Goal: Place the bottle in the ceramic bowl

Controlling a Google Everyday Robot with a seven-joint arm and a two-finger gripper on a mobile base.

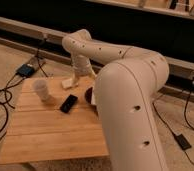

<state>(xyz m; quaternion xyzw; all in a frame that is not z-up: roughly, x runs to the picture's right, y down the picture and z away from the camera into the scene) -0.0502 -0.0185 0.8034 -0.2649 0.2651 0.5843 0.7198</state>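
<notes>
Camera view: gripper (76, 76) raised over the table's (50, 125) far edge near the ceramic bowl (89, 95).

Arm (125, 95) bulks over table's (50, 130) right side, blocking view and reach there. Gripper (78, 75) raised at far edge, beside cream block (68, 82) — little sideways gap between them. Bowl (89, 95) mostly hidden behind arm, only left rim shows; approach from right shut off. Cup (41, 90) upright at far left, black flat object (68, 103) between cup and bowl — narrow lanes either side. Near half of table bare wood, open from front and left. Cables (0, 100) on floor at left.
</notes>
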